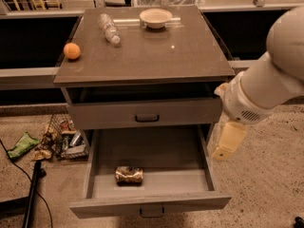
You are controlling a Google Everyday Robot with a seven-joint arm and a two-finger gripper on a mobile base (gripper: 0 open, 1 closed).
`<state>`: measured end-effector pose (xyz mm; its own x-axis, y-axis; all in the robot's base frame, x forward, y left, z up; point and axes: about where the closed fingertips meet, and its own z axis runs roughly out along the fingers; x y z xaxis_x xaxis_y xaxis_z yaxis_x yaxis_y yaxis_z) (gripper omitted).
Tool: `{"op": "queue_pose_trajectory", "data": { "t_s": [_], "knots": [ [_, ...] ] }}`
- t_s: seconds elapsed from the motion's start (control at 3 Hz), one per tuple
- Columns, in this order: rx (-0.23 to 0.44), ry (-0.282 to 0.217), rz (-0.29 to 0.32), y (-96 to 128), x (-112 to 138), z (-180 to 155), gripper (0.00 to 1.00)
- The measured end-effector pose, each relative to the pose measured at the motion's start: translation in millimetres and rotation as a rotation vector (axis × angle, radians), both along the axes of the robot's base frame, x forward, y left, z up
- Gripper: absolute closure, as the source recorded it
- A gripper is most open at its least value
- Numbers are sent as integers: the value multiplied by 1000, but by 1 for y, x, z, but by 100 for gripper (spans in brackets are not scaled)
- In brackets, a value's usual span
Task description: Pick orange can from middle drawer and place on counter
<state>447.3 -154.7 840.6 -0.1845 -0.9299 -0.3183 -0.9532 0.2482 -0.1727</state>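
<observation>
orange can (pixel 128 175) in middle drawer (pixel 161 184), hand (pixel 221 152) beside

The one camera looks down from high, fairly near, before the bench (pixel 156 56), with the claw (pixel 223 151) below its right front corner.

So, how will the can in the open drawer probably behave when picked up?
The orange can looks dented, so it is probably empty, light and easy to crush further. Lying on its side on the flat floor of the middle drawer, it may roll if nudged. The gripper hangs beside the drawer, outside it.
</observation>
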Motion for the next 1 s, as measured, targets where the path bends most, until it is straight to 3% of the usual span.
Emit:
{"op": "queue_pose_trajectory", "data": {
  "t_s": [0.67, 1.0],
  "knots": [
    [112, 32, 44, 49, 10, -91, 0],
    [120, 36, 45, 50, 11, -94, 0]
  ]
}}
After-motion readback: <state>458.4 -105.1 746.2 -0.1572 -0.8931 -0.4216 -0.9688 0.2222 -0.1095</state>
